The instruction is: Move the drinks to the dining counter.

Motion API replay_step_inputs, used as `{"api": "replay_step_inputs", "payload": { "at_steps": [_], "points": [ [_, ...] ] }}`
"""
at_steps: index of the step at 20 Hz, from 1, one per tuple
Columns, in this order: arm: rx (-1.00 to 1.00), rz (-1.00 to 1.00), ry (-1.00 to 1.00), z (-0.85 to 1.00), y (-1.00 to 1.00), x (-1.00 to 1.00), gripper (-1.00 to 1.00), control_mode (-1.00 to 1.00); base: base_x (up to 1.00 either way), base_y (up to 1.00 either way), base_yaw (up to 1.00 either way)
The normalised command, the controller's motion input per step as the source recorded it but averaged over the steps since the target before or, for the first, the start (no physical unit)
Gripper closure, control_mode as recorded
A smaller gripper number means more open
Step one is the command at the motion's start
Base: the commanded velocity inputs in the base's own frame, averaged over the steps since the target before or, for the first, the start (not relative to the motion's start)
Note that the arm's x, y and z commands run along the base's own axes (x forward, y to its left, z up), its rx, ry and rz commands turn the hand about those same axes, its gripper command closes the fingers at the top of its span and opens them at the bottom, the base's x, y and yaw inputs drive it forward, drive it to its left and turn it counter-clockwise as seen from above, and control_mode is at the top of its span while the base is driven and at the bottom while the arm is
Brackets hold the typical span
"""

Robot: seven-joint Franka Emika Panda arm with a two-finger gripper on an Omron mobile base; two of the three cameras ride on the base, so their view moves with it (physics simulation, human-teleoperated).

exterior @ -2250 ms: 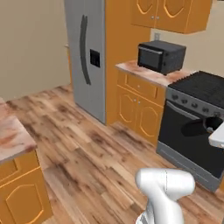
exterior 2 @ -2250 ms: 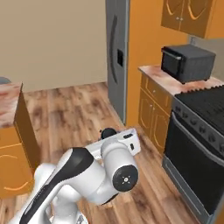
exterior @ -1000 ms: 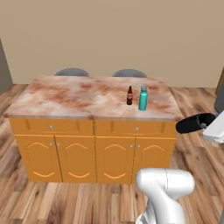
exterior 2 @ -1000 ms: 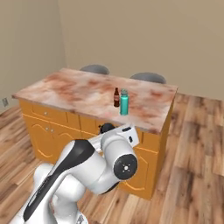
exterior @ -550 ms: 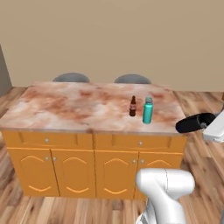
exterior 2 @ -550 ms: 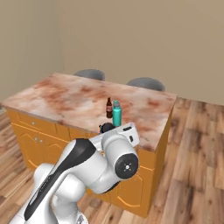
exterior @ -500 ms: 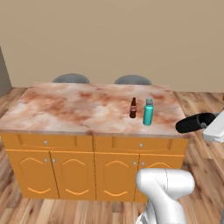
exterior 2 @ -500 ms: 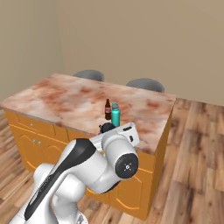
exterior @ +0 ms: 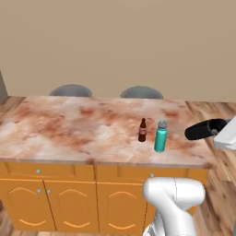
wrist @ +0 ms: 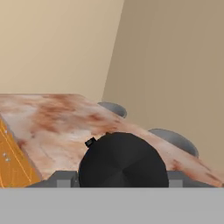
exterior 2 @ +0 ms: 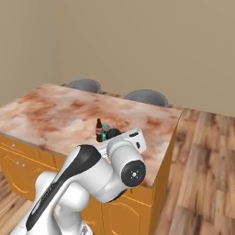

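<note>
Base nearer; flask (wrist: 123, 159) in hand (wrist: 118, 179).

On the counter (exterior: 69, 133), the small bottle (exterior: 142, 130) stands just left of the taller bottle (exterior: 160, 137), toward the right end. The flask (exterior: 204, 129) lies sideways in the hand, above the counter's right edge. Two chairs (exterior: 70, 90) sit behind the counter.
</note>
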Motion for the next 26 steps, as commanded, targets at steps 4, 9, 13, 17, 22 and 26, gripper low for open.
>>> {"api": "replay_step_inputs", "payload": {
  "at_steps": [4,9,13,17,22,26],
  "points": [
    [0.0,0.0,0.0,0.0,0.0,0.0,1.0,1.0,0.57,-0.13,0.0],
    [0.0,0.0,0.0,0.0,0.0,0.0,1.0,1.0,0.54,-0.15,0.0],
    [0.0,0.0,0.0,0.0,0.0,0.0,1.0,1.0,0.43,-0.09,0.0],
    [0.0,0.0,0.0,0.0,0.0,0.0,1.0,1.0,0.11,-0.01,0.01],
    [0.0,0.0,0.0,0.0,0.0,0.0,1.0,-1.0,0.0,-0.01,0.01],
    [0.0,0.0,0.1,0.0,-0.11,0.04,1.0,-1.0,0.0,0.0,0.0]
  ]
}}
